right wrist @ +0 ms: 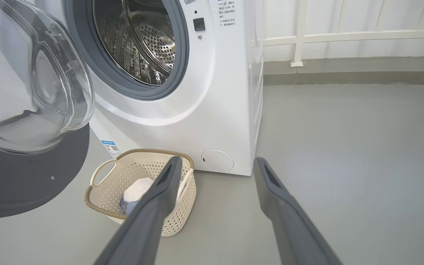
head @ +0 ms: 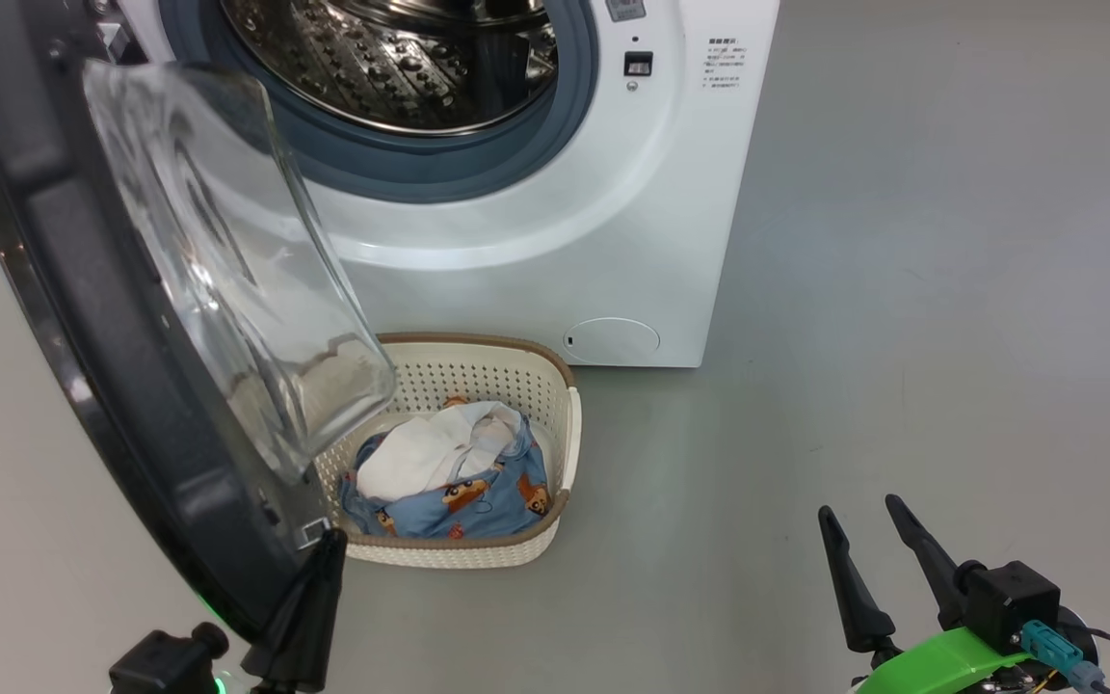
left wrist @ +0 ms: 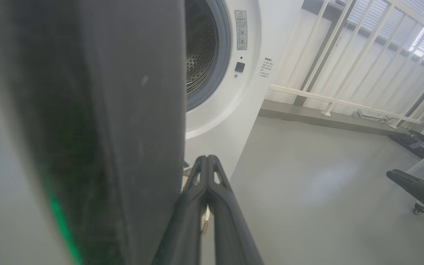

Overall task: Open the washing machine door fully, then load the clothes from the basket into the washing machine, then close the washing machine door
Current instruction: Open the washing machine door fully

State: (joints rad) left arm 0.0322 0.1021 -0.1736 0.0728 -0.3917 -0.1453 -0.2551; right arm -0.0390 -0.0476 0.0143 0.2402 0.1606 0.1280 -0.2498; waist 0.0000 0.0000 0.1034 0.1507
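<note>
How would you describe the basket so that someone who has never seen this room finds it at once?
Find the white washing machine with its door open. On the grey floor before it sits the basket. It is cream, perforated, with a brown rim, and holds blue and white clothes.

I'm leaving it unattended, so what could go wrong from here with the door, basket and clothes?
1. In the head view the washing machine door covers the left part of the basket. The open right gripper might bump the door's glass bowl when reaching in.
2. The left gripper, shut, sits close by the door's lower edge and could slip off if it pushes there.
3. The clothes lie bunched, so one grab may leave a piece behind.
</note>
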